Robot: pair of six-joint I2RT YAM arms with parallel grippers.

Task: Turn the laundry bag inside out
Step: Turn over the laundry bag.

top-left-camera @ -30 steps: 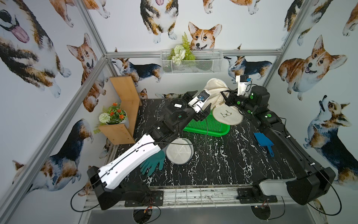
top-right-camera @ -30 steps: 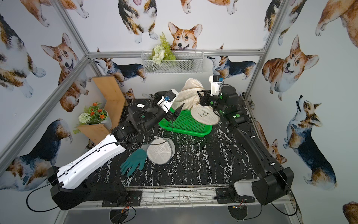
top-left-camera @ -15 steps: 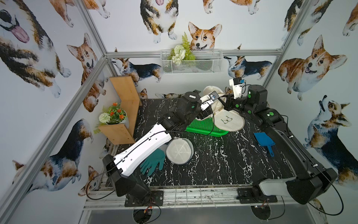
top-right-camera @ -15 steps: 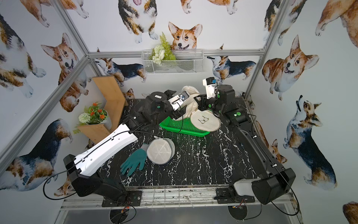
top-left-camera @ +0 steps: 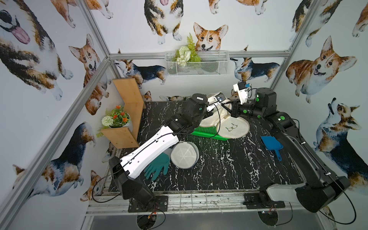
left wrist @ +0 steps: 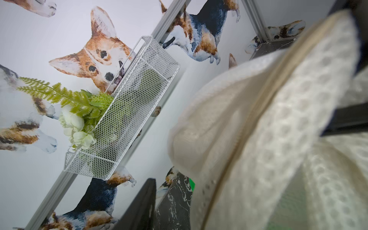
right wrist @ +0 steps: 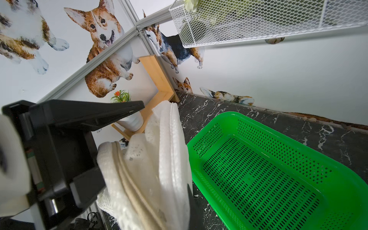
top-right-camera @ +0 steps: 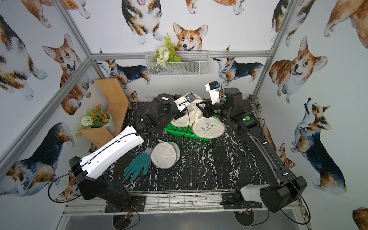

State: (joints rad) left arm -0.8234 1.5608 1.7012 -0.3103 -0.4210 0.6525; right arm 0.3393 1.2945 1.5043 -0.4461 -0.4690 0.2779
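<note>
My left gripper (left wrist: 239,155) reaches the laundry bag (top-left-camera: 233,127) now, grip uncertain; just beside it my right gripper (right wrist: 123,145) is open at the mesh, so peeling can't begin yet.

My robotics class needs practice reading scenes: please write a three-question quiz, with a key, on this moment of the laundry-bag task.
1. True or false: the right end effector is shut on the cream laundry bag.
2. Which lies nearest the teal glove? A blue scoop; B round mesh pouch; C green basket.
3. What motif marks the laundry bag's round face?
Key: 1 false; 2 B; 3 a pair of glasses.
</note>
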